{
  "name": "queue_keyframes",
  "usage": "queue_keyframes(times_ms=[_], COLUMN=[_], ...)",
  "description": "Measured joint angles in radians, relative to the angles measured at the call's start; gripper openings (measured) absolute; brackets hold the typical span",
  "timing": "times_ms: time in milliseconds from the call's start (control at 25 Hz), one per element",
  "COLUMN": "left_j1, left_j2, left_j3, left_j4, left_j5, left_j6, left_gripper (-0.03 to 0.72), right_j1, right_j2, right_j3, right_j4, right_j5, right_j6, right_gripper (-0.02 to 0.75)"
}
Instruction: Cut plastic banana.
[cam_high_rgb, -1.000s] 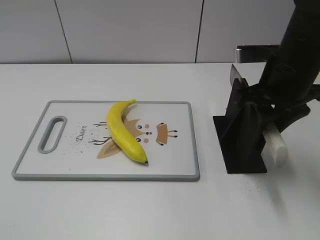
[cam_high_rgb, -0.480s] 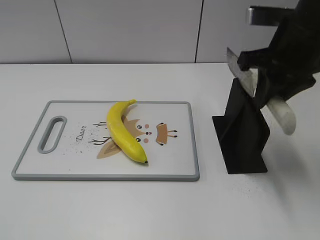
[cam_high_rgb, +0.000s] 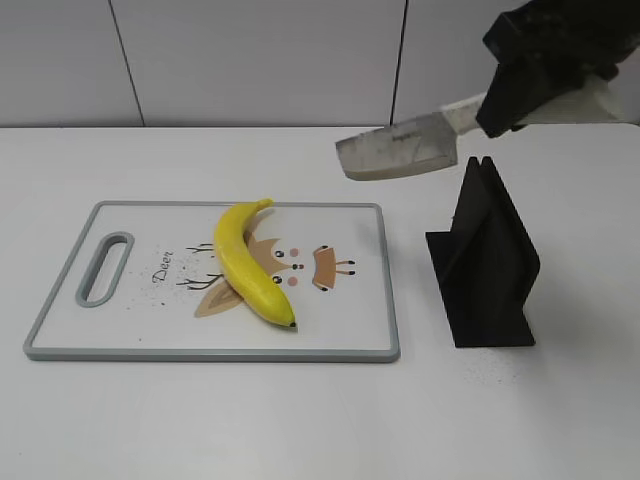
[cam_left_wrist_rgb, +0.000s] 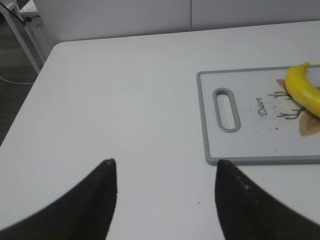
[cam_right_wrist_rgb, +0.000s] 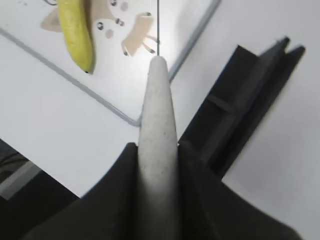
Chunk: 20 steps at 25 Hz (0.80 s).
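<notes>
Because the plastic banana (cam_high_rgb: 248, 262) looks smooth, glossy and hard-shelled, I judge it light and stiff, and inclined to roll or skid under a blade unless something steadies it; a hold near the stem end or the dark tip would keep fingers away from the middle, where a cut seems most natural. It lies whole on the cutting board (cam_high_rgb: 150, 345), slanting across the printed deer picture, stem toward the board's far edge and tip toward its near edge, roughly in the board's middle.

Up and to the right of the board, the right gripper (cam_high_rgb: 520, 85) is pressed onto the pale handle of the knife (cam_high_rgb: 400, 148) (the right wrist view shows the handle squeezed between the two dark fingers (cam_right_wrist_rgb: 197, 170)). The broad blade hangs in the air, pointing left toward the board, above the table between the board's far right corner and the black knife stand (cam_high_rgb: 485, 260). So the banana sits to the left of and below that gripper, well apart from it, with nothing touching it.

The left gripper (cam_left_wrist_rgb: 165, 200) hovers over bare table off the board's handle end, its jaws spread and holding nothing; seen from its wrist, the banana shows at the upper right, beyond the board's slot handle (cam_left_wrist_rgb: 226, 109).
</notes>
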Motion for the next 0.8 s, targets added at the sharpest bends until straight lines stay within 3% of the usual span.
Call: queue_keyframes(times_ms=[240, 360, 440, 800], left_j1=[0.0, 0.0, 0.0, -0.001], left_j2=[0.139, 0.273, 0.397, 0.885], left_j3=[-0.071, -0.118, -0.163, -0.436], left_j4=[0.004, -0.021, -0.075, -0.386], left_j5=[-0.049, -0.067, -0.086, -0.094], left_j6=[0.017, 0.103, 0.2, 0.75], left_gripper=[0.59, 0.59, 0.589, 0.588], right_j1=[0.0, 0.0, 0.0, 0.0], right_j2=[0.02, 0.047, 0.063, 0.167], right_j3=[-0.009, -0.009, -0.009, -0.033], right_j4=[0.184, 0.265, 0.31, 0.406], right_j5=[-0.057, -0.1, -0.118, -0.158], right_j6=[-0.403, -0.636, -0.792, -1.062], right_gripper=[0.188, 0.188, 0.188, 0.188])
